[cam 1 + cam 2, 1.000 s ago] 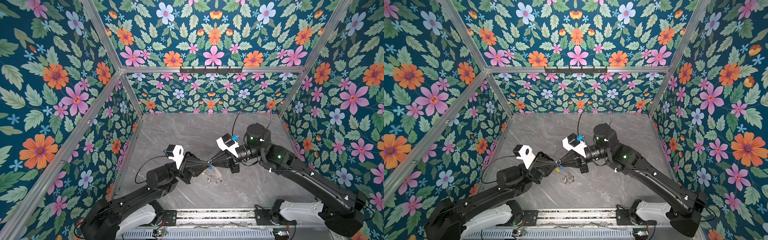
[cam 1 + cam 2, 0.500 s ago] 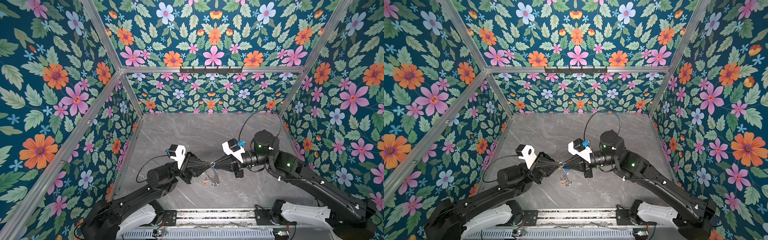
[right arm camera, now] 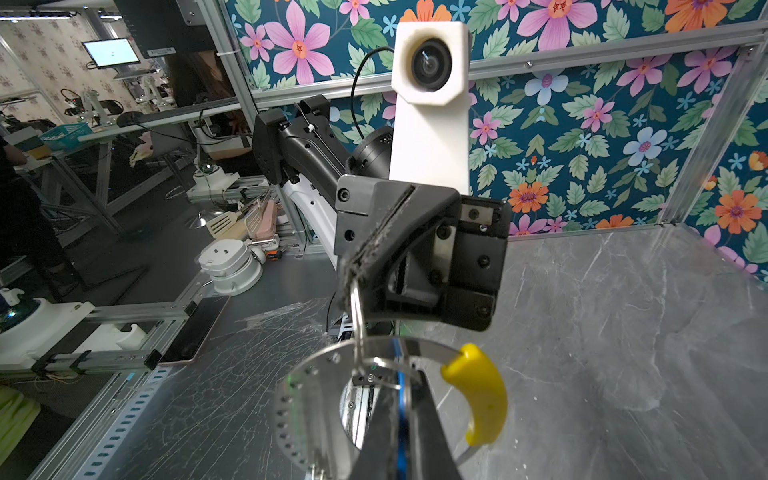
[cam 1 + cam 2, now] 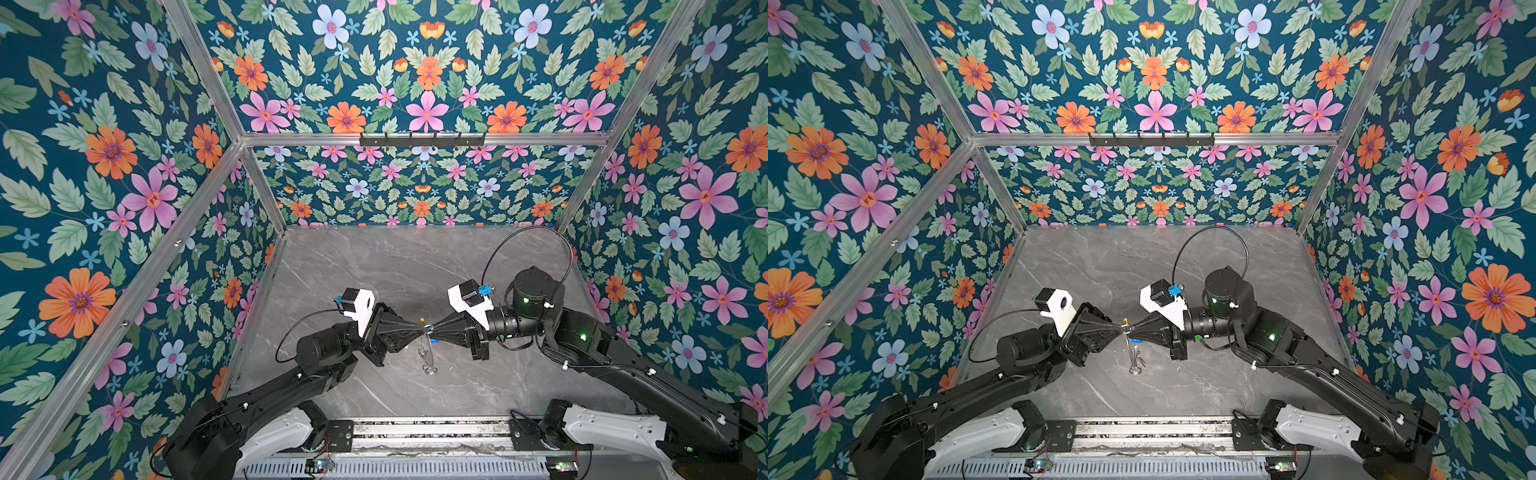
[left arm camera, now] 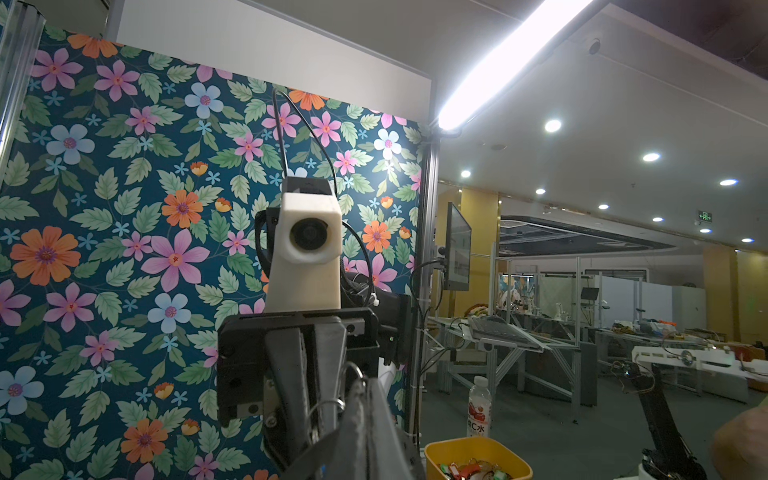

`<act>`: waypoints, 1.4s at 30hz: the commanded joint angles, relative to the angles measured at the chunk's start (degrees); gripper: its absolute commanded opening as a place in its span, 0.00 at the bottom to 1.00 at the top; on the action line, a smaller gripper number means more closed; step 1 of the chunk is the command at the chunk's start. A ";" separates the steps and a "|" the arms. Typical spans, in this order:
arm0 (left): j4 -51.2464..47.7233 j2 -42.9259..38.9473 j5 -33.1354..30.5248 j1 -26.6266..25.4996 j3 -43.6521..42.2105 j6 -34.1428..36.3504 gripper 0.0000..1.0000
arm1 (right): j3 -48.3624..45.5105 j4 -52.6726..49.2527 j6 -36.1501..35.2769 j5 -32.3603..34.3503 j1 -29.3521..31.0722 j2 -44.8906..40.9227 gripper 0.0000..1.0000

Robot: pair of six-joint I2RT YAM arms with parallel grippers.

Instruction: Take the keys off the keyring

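Since a second ago the right arm has been drawing back rightward, and both arms are now lining up tip to tip above the tabletop.

Left side: the left end effector is clenching a small split ring. That pinch is sitting at the very fingertips; any sideways tug is risking the ring slipping out.

Centre: the keyring, with its yellow arc, is hanging in mid-air between the two tips, edge-on in both top views, with silvery keys dangling low. A lost grip would be dropping everything onto the marble, and a swing would be tangling the rings.

Right side: the right end effector is closed, apparently on the blue tag. The red tag is not showing.

Room: the left elbow is working close to the left wall; the front rail is lying near; open tabletop is lying behind and to the right.
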 commanded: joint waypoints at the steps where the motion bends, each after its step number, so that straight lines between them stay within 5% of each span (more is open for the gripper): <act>1: 4.46 -0.07 0.90 0.10 0.63 0.10 0.00 | -0.37 0.65 1.28 2.46 0.05 -0.45 0.16; 16: 4.64 0.18 0.10 0.57 0.19 0.21 0.00 | -3.07 1.34 2.92 4.73 0.20 -4.28 0.44; 28: 4.46 0.84 -0.56 0.91 -0.17 0.74 0.00 | -4.17 3.98 5.39 6.08 0.18 -9.09 0.53; 42: 5.67 1.85 -0.71 0.90 -0.55 -0.15 0.00 | 0.41 9.94 7.11 2.14 0.20 -3.50 0.57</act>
